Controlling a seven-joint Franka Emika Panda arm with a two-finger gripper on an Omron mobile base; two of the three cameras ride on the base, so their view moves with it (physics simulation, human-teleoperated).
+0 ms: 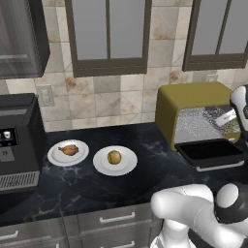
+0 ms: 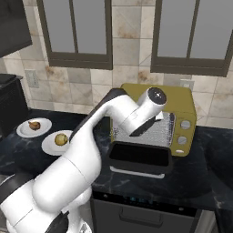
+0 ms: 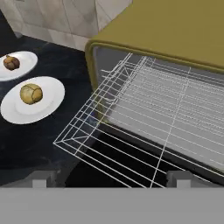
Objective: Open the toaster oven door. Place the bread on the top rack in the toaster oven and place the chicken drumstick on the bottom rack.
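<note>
On the white plate point(image 1: 127, 167) left of the toaster oven point(image 1: 186, 104), whose door point(image 1: 211, 151) is down, sits the bread point(image 1: 114, 157), looks light, a bit squishy and rolly, so I'd pinch its middle gently; gripper point(image 3: 112, 178) jaws look spread, empty.

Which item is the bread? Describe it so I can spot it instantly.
Start at the olive-yellow toaster oven on the dark counter. Two white plates sit to its left; the bread is on the nearer plate. It is round and yellowish-tan, unlike the irregular brown chicken drumstick beside it.
</note>
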